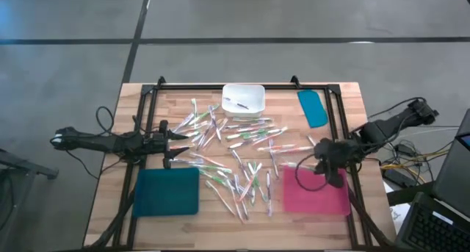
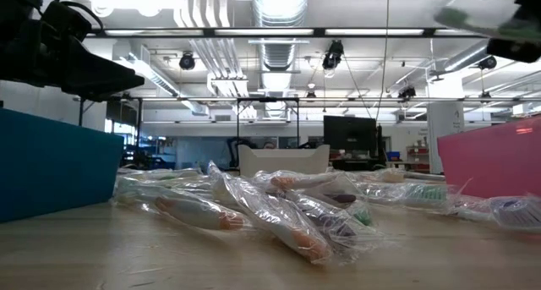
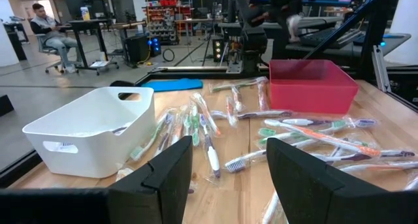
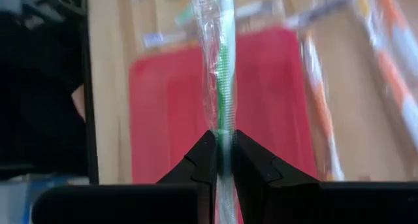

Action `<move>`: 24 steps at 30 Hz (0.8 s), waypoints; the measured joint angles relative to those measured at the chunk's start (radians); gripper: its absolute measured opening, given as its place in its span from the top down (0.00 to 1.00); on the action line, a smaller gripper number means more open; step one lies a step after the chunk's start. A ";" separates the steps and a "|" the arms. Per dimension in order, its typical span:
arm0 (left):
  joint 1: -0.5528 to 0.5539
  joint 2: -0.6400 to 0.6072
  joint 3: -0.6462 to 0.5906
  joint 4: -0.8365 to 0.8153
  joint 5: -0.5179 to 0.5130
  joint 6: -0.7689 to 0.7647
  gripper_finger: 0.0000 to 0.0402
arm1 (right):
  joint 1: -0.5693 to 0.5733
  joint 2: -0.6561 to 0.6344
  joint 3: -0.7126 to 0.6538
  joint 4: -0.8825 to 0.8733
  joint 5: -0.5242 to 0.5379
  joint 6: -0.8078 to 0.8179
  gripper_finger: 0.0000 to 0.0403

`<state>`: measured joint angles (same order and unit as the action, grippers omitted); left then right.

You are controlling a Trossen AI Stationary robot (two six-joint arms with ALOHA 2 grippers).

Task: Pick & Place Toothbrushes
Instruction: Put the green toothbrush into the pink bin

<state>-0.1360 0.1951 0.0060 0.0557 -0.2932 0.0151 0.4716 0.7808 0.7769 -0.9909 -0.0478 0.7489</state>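
Many wrapped toothbrushes lie scattered on the wooden table between the trays; the low view shows them as a heap. My right gripper hangs over the pink tray, shut on a green toothbrush in a clear wrapper. In the low view that toothbrush shows blurred, high at the right. My left gripper waits open at the table's left side above the teal tray, its fingers holding nothing. My right gripper pinches the wrapped green toothbrush between its two fingertips, coming slantwise from above. The toothbrush runs on ahead past the fingertips, roughly in line with the fingers. It is lifted clear, over the pink tray.
A white bin stands at the far middle with a toothbrush inside. A flat teal piece lies at the far right. A dark frame borders the table. Cables and equipment sit off its right edge.
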 joint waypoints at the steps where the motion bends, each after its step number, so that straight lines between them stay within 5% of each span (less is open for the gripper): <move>1: 0.000 0.000 0.000 0.000 0.000 0.000 0.50 | 0.019 0.002 0.000 -0.017 0.006 0.014 0.93; 12: 0.000 0.000 0.000 0.000 0.000 0.000 0.50 | 0.154 0.060 -0.001 -0.122 0.097 0.120 0.93; 24: 0.000 0.001 0.000 0.000 0.000 0.000 0.50 | 0.177 0.212 -0.055 -0.090 0.100 0.138 0.93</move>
<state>-0.1360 0.1959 0.0059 0.0559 -0.2932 0.0151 0.6487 0.9924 0.7215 -1.0806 0.0520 0.8865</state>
